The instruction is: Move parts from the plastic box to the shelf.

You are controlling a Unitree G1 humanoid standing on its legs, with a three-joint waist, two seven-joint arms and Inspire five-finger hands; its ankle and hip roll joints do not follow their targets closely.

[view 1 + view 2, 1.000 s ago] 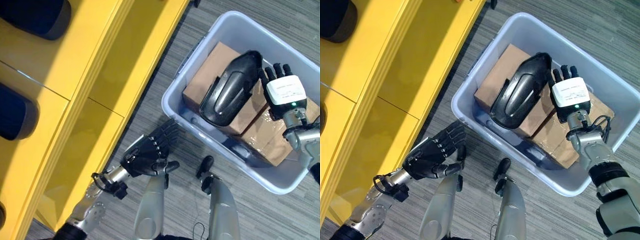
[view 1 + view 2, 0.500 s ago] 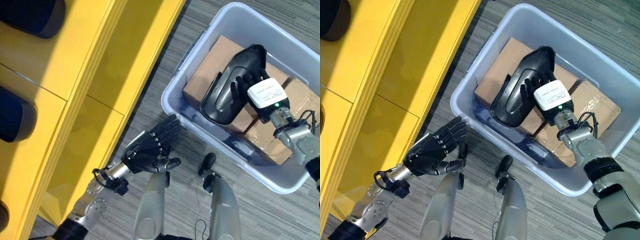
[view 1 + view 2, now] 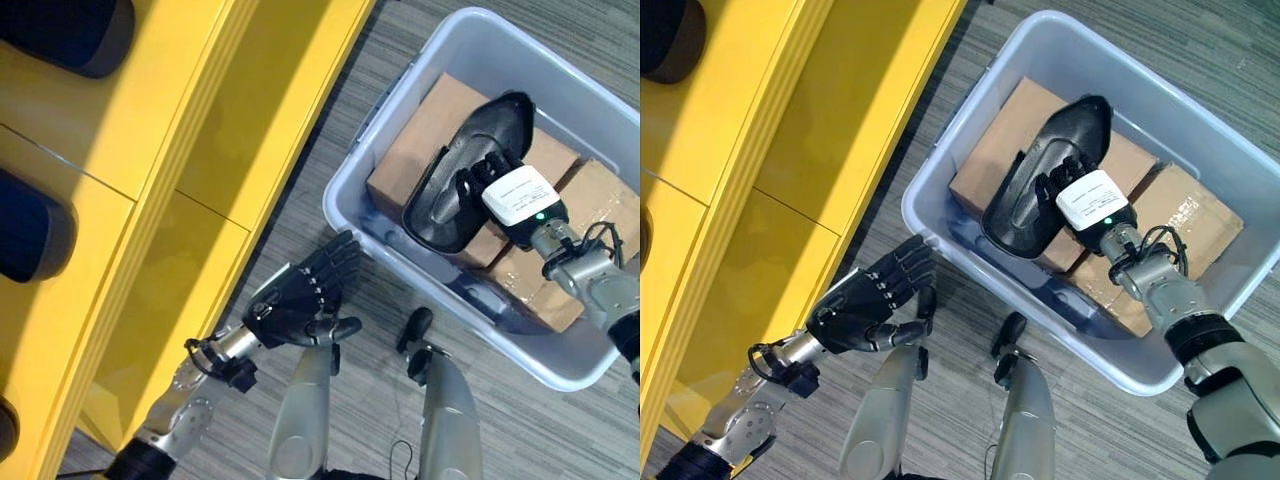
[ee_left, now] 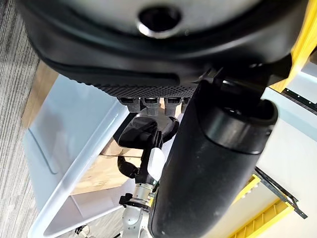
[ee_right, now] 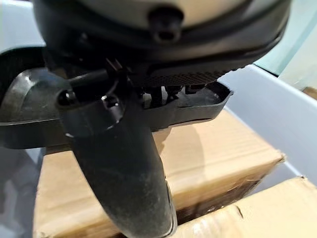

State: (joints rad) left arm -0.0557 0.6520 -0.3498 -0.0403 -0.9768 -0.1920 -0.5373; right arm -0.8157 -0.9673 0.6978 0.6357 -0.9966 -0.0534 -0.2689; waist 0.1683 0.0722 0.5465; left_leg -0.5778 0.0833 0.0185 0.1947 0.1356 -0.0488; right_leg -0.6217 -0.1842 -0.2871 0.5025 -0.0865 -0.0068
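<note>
Plastic box (image 3: 352,165) on grey floor (image 3: 330,80), beside yellow shelf (image 3: 190,130).

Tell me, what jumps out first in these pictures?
A glossy black part lies on cardboard boxes inside a pale plastic box on the carpet, and the right hand has its fingers on it. To the left runs a bright yellow shelf with dark parts already on it. The left hand hangs open between shelf and box.

Silver-grey arms, dark ribbed robot hand (image 3: 295,300), white-backed robot hand (image 3: 512,192) with green light.
</note>
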